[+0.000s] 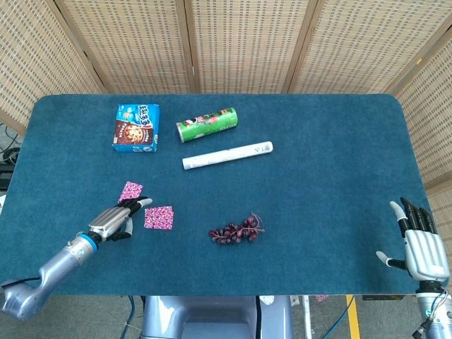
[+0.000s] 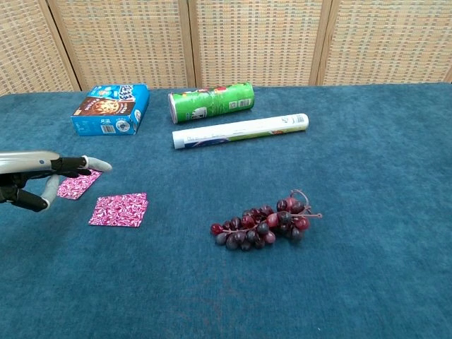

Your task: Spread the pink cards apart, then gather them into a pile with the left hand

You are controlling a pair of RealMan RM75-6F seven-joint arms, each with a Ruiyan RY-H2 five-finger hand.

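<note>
So the two pink patterned cards are lying flat and apart on the dark teal felt-covered table (image 1: 318, 212). Taking the bunch of dark red grapes (image 1: 236, 230) as the reference: the nearer pink card (image 1: 158, 217) is sitting off to the grapes' left, and the farther pink card (image 1: 131, 191) is lying further left again and a bit toward the back, with a clear strip of felt showing between the two.

The left hand (image 1: 116, 221) is reaching in low from the front-left, left of the grapes, grasping nothing. The fingers are stretching forward while the thumb is curling underneath. In the chest view that hand (image 2: 39, 176) is hovering by the farther card (image 2: 78, 183), fingertip pointing past it; I can't tell whether it's touching the card.

The right hand (image 1: 421, 244) is way off to the grapes' right, at the table's front-right corner, fingers extended and spread, released.

Behind the grapes, a white cylindrical tube (image 1: 227, 155) is lying on its side, with a green cylindrical snack can (image 1: 206, 124) behind that, and a blue cardboard cookie box (image 1: 135, 127) at back left.
</note>
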